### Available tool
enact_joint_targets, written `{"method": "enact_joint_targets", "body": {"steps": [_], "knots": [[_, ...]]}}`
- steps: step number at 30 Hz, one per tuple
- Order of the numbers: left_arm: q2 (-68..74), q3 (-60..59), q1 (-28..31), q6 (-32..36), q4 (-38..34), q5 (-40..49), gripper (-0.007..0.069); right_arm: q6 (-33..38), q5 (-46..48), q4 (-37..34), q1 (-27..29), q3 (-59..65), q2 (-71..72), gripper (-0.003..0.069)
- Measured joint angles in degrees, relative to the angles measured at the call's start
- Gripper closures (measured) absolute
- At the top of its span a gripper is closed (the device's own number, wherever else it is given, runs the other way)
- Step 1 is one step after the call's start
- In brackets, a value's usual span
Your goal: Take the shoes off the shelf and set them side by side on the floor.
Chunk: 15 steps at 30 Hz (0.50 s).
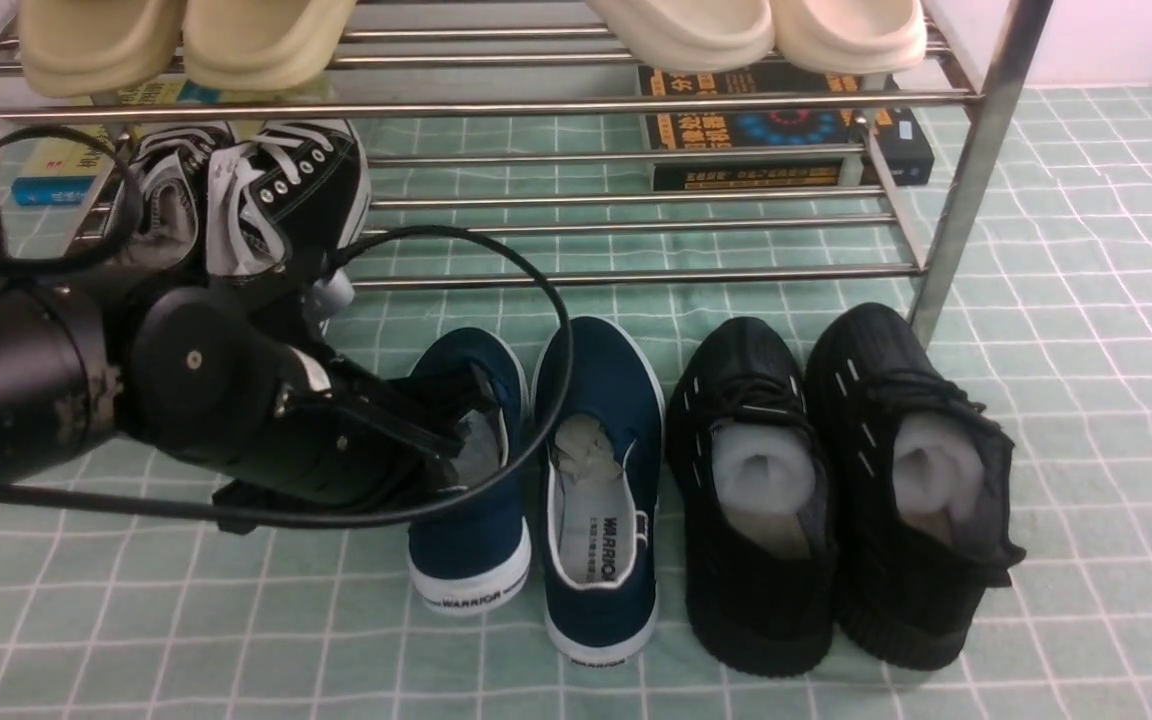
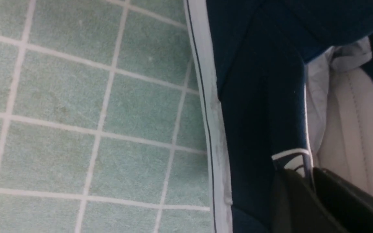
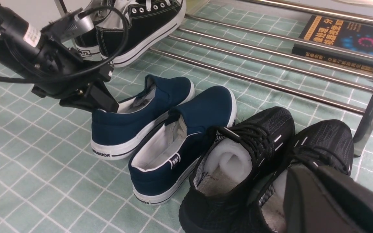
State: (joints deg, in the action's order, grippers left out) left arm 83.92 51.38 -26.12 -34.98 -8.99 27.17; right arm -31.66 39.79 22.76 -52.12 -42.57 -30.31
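Note:
Both navy shoes are side by side, the right one on the pale green gridded floor (image 1: 186, 620) and the left one held with its heel raised, toes toward the chrome shelf (image 1: 636, 275). The left shoe (image 1: 471, 540) (image 3: 131, 123) sits slightly farther back than the right shoe (image 1: 601, 400) (image 3: 206, 106). My left gripper (image 1: 471, 420) (image 3: 105, 105) reaches into the left shoe's opening. In the left wrist view it (image 2: 309, 168) is shut on that shoe's (image 2: 261, 97) white-trimmed side wall. My right gripper (image 3: 303, 171) is out of the front view. It hangs over the black knit pair, fingers pressed together with nothing between them.
Two all-black knit sneakers (image 1: 756, 600) (image 1: 916, 400) stand right of the navy pair, near the shelf's front right leg (image 1: 966, 180). Black lace-up sneakers (image 1: 296, 190) and books (image 1: 786, 130) are under the shelf's upper bars; cream slippers (image 1: 186, 40) lie on top. The left arm's cable (image 1: 561, 330) loops over the navy shoes.

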Motion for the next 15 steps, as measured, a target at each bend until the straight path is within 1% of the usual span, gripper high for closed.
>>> {"method": "enact_joint_targets", "body": {"steps": [1,2,4,5,6,7,8,9,12,13,15], "knots": [[0.0,0.0,0.0,0.0,0.0,0.1,0.0533,0.0,0.0,0.0,0.0,0.0,0.0,0.0596],[0.0,0.0,0.0,0.0,0.4,0.2,0.0517,0.0,0.3,-0.1,0.0,0.0,0.0,0.0596],[0.0,0.1,0.0,0.0,1.8,1.7,0.0459,0.0,3.0,-1.1,0.0,-0.5,0.0,0.0594],[0.0,0.1,0.0,0.0,1.8,1.9,0.0453,0.0,3.8,-1.3,0.0,-0.8,0.0,0.0594],[0.0,1.0,0.0,0.0,3.2,3.8,0.0396,0.2,7.5,-2.0,0.0,-2.2,0.0,0.0594],[0.0,1.6,0.0,0.1,4.0,5.2,0.0371,0.6,9.8,-2.4,0.0,-3.1,0.0,0.0594],[0.0,2.0,0.0,0.1,4.4,5.9,0.0365,0.7,10.9,-2.4,0.0,-3.6,0.0,0.0594],[0.0,3.7,0.0,0.3,6.3,9.3,0.0319,1.7,14.9,-2.7,0.0,-5.4,0.0,0.0594],[0.0,8.8,-0.1,0.5,11.0,17.0,0.0263,5.6,23.1,-2.9,0.0,-8.9,0.0,0.0594],[0.0,9.1,-0.1,0.5,11.3,17.5,0.0262,5.9,23.1,-2.9,0.0,-8.9,0.0,0.0594],[0.0,13.4,-0.1,0.6,15.4,24.1,0.0256,8.4,27.8,-2.9,0.0,-10.1,0.1,0.0594]]}}
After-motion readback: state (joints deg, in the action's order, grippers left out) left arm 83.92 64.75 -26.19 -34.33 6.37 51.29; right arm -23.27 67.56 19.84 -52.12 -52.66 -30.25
